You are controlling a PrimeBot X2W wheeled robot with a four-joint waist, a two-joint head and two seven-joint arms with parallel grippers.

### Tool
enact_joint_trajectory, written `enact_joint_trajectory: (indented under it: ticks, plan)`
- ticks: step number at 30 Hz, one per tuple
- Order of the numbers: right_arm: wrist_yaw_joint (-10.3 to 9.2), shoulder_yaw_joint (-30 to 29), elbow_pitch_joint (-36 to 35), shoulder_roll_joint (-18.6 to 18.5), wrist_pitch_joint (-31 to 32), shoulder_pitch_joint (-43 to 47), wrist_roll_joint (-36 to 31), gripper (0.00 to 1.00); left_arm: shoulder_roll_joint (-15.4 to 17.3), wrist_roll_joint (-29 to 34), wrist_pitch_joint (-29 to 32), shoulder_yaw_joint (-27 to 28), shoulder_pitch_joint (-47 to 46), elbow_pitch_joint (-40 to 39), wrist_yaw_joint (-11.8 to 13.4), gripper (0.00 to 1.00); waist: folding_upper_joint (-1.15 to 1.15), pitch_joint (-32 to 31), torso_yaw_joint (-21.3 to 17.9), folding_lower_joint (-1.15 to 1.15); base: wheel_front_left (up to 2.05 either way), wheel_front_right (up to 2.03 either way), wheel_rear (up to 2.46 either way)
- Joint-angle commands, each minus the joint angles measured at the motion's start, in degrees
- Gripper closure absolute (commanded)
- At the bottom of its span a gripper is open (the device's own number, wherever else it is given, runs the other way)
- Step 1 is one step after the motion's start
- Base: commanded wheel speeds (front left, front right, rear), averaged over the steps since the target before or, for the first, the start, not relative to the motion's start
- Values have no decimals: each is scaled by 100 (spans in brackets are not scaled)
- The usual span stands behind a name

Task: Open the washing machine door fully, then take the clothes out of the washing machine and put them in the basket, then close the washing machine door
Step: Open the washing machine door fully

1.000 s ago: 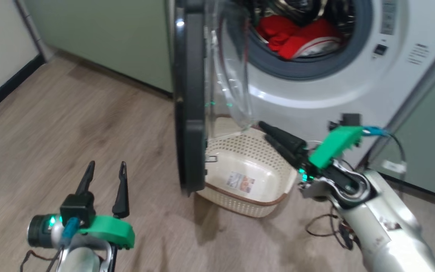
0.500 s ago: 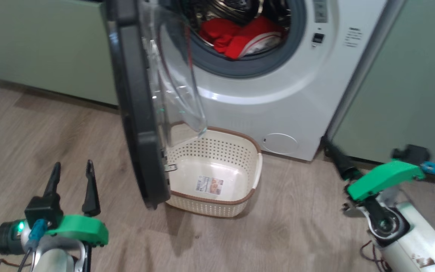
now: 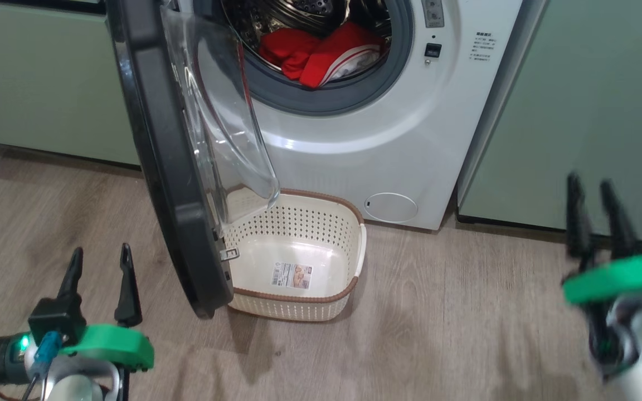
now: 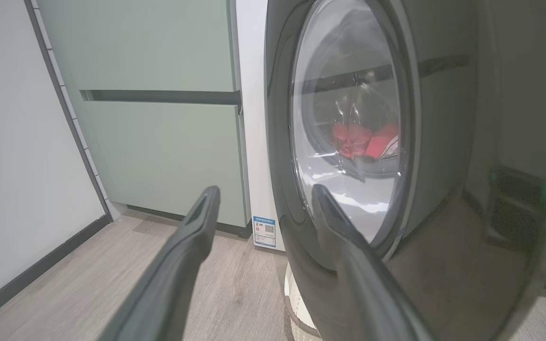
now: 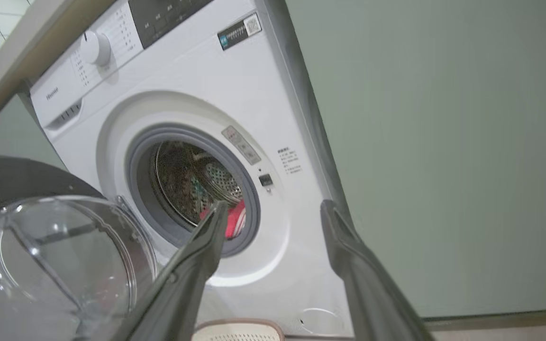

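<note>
- The right gripper [image 3: 589, 185], two long dark fingers on a green mount, has pulled away: a second ago its fingers reached over the basket just under the door's glass, and now it hangs low at the right, well apart from both, blurred, fingers spread and holding nothing
- The head view has swung in that same second, so the machine's slide across the picture is the camera's doing
- The left gripper [image 3: 102, 253] keeps its place at the lower left, fingers apart and empty, on the outer side of the door; in the left wrist view one finger crosses the glossy rim, and I cannot tell whether it touches
- The large round door [image 3: 170, 184], with a wide glossy black rim and a bulging clear glass bowl, stands swung out nearly edge-on to the head camera, its lower edge overhanging the basket's left end; it looks open enough to reach in, though probably not yet at its full swing
- The big white front-loading washing machine [image 3: 354, 156] has its mouth unblocked: in the perforated steel drum [image 3: 304, 8] the bright red clothes [image 3: 310, 53] lie heaped at the front, against the grey gasket [image 3: 326, 100], with a white-trimmed fold showing
- The cream perforated plastic basket [image 3: 321, 196] with a brown rim sits on the wood-look floor [image 3: 438, 312] just before the machine, empty but for its label sticker [image 3: 292, 275]
- With both grippers free, unloading seems not yet begun; the overhanging door narrows the drop into the basket
</note>
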Motion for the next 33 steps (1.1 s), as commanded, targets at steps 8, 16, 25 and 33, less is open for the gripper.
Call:
enact_joint_trajectory:
  ticks: [8,16,25,33]
  plan:
    - [-1,-251,-654,304,-34,930,-1495,0,32,67,-38,236,-253,-127,-106,0,0,-50,20,0,0,0,0]
    - [-1,-205,-642,377,-34,1283,-1934,0,15,92,-38,288,-231,-59,-161,0,0,-89,15,0,0,0,0]
    - [-1,-336,-545,477,-34,1383,-2037,0,-11,125,-38,290,-201,-7,-210,0,0,-127,33,0,0,0,0]
    - [-1,-407,-523,512,-35,1378,-2061,0,-13,138,-38,306,-240,26,-248,0,0,-102,86,0,0,0,0]
